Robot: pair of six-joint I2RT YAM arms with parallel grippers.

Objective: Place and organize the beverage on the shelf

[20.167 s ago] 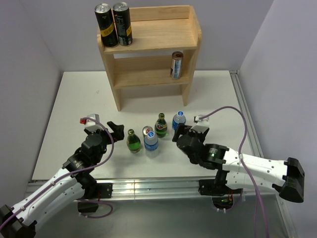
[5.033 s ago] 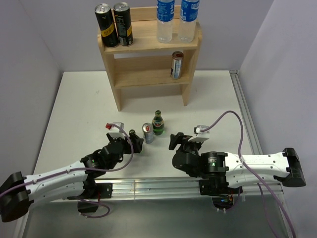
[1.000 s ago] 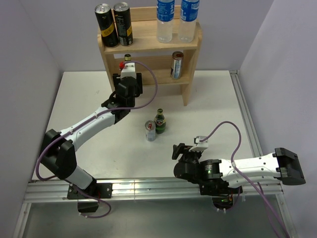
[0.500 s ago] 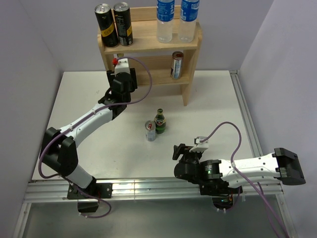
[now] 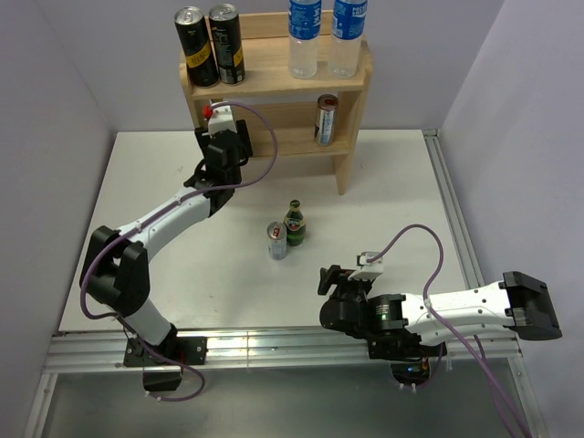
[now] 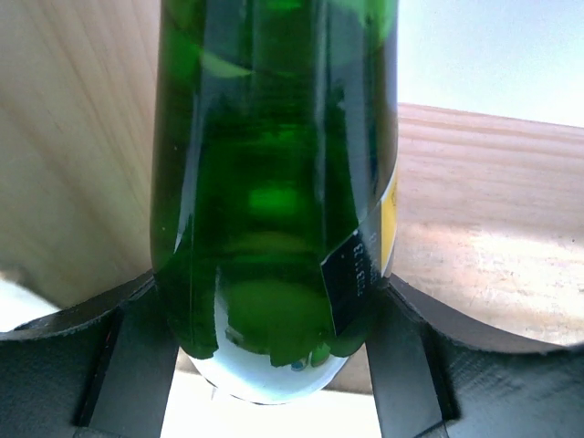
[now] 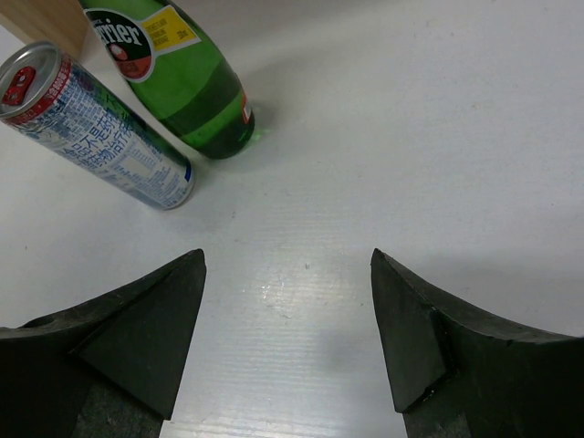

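My left gripper [image 6: 274, 315] is shut on a green glass bottle [image 6: 274, 173], gripped low on its body and filling the left wrist view. Behind it are the wooden side panel and board of the shelf [image 6: 493, 210]. From above, the left gripper [image 5: 220, 125] reaches into the left end of the middle tier of the shelf [image 5: 274, 141]; the wrist hides the held bottle. My right gripper [image 5: 327, 276] hovers open over the table, nothing between its fingers [image 7: 164, 310]. Ahead of it stand a green Perrier bottle [image 7: 178, 78] and a slim can [image 7: 96, 128].
Two black cans [image 5: 210, 44] and two water bottles [image 5: 319, 36] stand on the top tier. One can [image 5: 326, 119] stands at the right of the middle tier. The green bottle [image 5: 293, 224] and can [image 5: 277, 241] stand mid-table.
The left arm has carried the green bottle from the table up into the shelf's middle tier. The right arm has moved a little lower.
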